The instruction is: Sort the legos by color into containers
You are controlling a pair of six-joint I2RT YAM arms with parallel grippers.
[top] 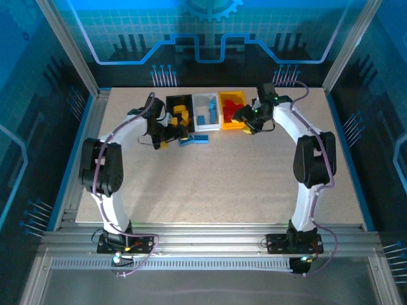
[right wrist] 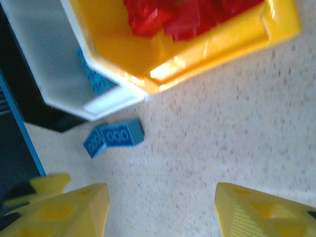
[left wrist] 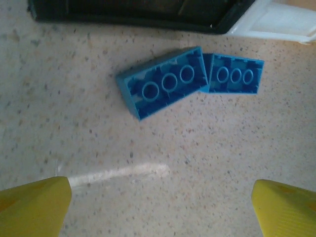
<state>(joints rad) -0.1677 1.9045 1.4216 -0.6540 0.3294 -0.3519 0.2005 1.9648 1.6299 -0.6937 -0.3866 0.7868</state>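
Three containers stand in a row at the back: a black one (top: 180,109) with yellow legos (top: 181,116), a white one (top: 205,112) with blue legos (top: 210,114), and a yellow one (top: 231,112) with red legos (top: 233,107). Two blue legos (top: 194,140) lie underside up on the table in front of the black and white bins; they touch at a corner (left wrist: 163,83) (left wrist: 234,75). My left gripper (left wrist: 160,210) hovers open just short of them, empty. My right gripper (right wrist: 160,207) hangs open and empty by the yellow bin's (right wrist: 212,42) front corner, above bare table.
The black bin's front edge (left wrist: 123,15) and the white bin's corner (left wrist: 276,22) lie just beyond the two blue bricks. In the right wrist view the white bin (right wrist: 54,54) holds blue bricks (right wrist: 91,74). Speckled table (top: 222,190) stretches open toward the arm bases.
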